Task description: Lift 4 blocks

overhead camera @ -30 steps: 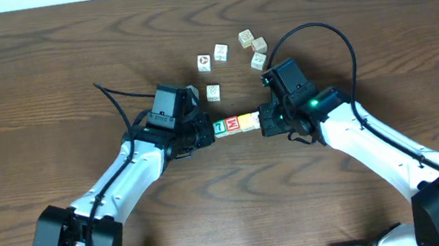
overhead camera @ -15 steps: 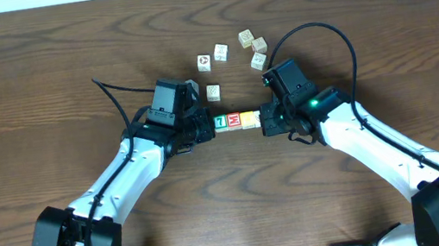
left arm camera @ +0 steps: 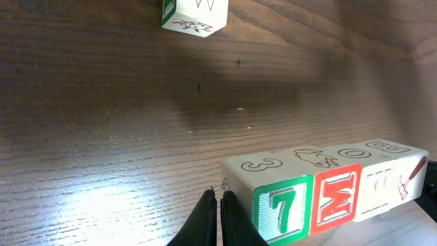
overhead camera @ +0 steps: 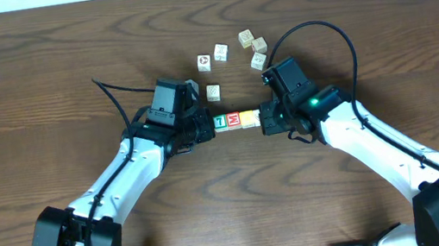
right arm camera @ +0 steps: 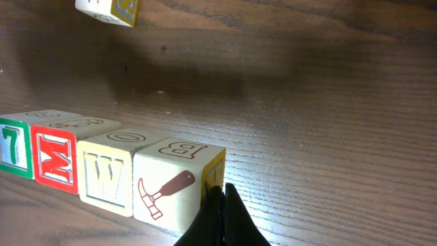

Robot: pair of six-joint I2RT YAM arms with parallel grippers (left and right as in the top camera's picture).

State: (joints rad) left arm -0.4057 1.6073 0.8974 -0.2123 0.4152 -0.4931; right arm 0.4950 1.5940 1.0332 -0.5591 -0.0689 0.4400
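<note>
You have the four blocks lined up face to face between your two arms, near the middle of the bench (overhead camera: pixel 22 83): the green block (left arm camera: pixel 283 208) on the left end, then the red block (left arm camera: pixel 338 198), the yellow-orange block (right arm camera: pixel 106 174), and the white block (right arm camera: pixel 167 191) with the hammer mark on the right end. The left pincer (left arm camera: pixel 217 212) has its fingers pressed together and butts tip-first against the outer face of the green block. The right pincer (right arm camera: pixel 220 205) is pressed together the same way against the outer face of the white block. Neither one is pinching anything, so the row is held by end pressure alone. From these views I can tell that the row has cleared the wood. The main risk is buckling: both tips touch low on the end faces and over a narrow patch, so a harder squeeze could hinge the row at a middle joint and pop the red or yellow-orange block out. If your arms drift apart even slightly, the whole row drops. If one arm rises faster than the other, the row tilts and the faces can slide. A loose picture cube (overhead camera: pixel 212 92) sits near, and a falling block could knock it.
</note>
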